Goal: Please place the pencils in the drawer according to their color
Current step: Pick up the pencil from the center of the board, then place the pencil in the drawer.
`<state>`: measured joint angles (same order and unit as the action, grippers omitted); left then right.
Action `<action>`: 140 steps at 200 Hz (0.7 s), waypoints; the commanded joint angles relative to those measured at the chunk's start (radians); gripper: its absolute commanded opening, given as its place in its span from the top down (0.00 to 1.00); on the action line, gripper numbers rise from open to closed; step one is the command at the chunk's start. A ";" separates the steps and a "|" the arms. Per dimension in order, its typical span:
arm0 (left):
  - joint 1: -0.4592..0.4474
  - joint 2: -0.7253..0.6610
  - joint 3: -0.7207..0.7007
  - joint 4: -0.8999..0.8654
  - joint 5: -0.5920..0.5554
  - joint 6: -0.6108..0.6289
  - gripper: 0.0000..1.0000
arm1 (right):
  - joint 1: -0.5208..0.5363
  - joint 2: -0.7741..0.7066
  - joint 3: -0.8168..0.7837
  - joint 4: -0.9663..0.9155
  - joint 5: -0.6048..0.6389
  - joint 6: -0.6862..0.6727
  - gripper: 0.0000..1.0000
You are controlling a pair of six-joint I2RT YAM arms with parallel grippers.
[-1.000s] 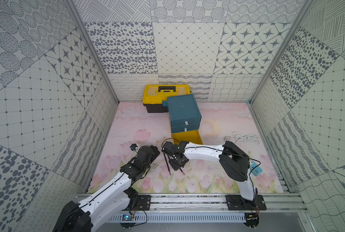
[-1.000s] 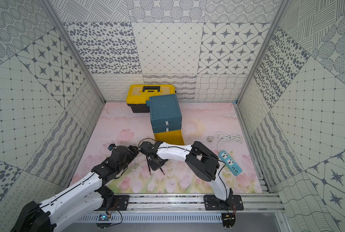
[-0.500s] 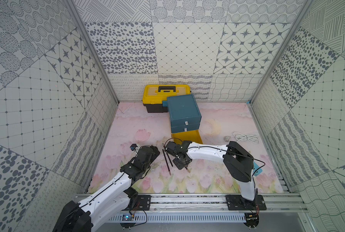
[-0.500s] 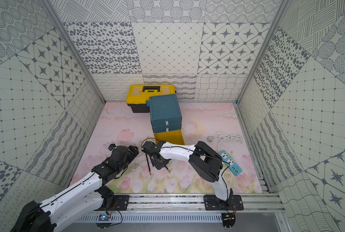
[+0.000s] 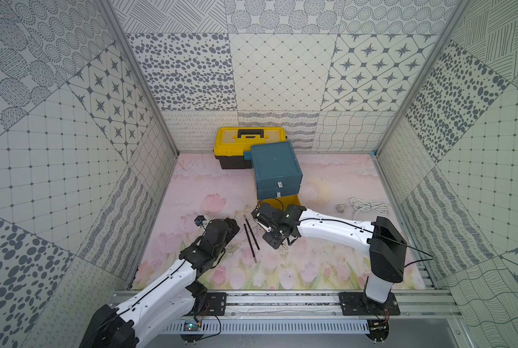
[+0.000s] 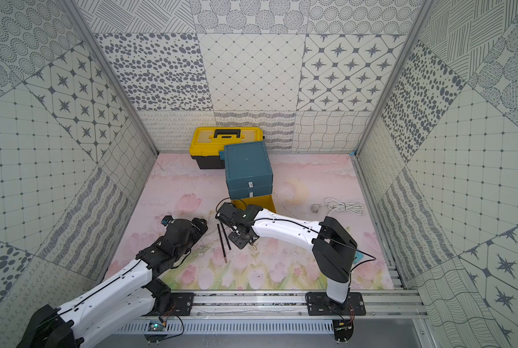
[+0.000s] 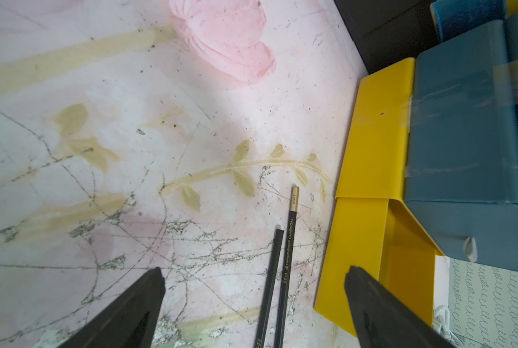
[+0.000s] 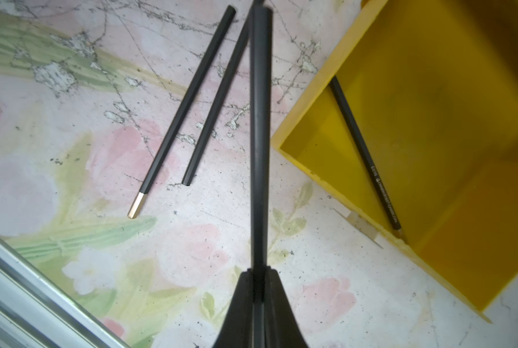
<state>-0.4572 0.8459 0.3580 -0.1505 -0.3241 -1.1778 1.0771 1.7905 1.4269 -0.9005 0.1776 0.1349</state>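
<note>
My right gripper (image 8: 259, 271) is shut on the middle of a black pencil (image 8: 259, 135), held level above the mat beside the open yellow drawer (image 8: 432, 150). One black pencil (image 8: 366, 150) lies inside that drawer. Two black pencils (image 5: 251, 238) lie side by side on the mat between my arms, showing in the right wrist view (image 8: 182, 111) and the left wrist view (image 7: 287, 256). My left gripper (image 7: 254, 268) hangs open and empty to the left of them. In both top views the teal drawer cabinet (image 5: 274, 165) (image 6: 245, 162) stands behind my right gripper (image 5: 277, 241).
A yellow toolbox (image 5: 248, 141) stands against the back wall, touching the cabinet. A white cable (image 5: 363, 208) lies coiled on the mat at the right. Patterned walls close three sides and a metal rail (image 5: 282, 296) runs along the front.
My right gripper has lifted its black pencil, away from the two pencils on the mat and closer to the yellow drawer. The left arm has stayed put.
</note>
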 commanded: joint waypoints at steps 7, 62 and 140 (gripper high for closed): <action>0.003 -0.003 0.002 -0.011 -0.018 0.006 0.01 | -0.034 -0.043 0.042 -0.017 0.041 -0.127 1.00; 0.002 0.002 0.000 -0.008 -0.019 0.005 0.01 | -0.108 -0.024 0.089 -0.021 0.126 -0.281 1.00; 0.002 0.003 -0.001 -0.006 -0.020 0.005 0.01 | -0.176 0.073 0.136 0.000 0.214 -0.467 1.00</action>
<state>-0.4561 0.8471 0.3580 -0.1501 -0.3241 -1.1778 0.9150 1.8248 1.5288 -0.9226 0.3531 -0.2626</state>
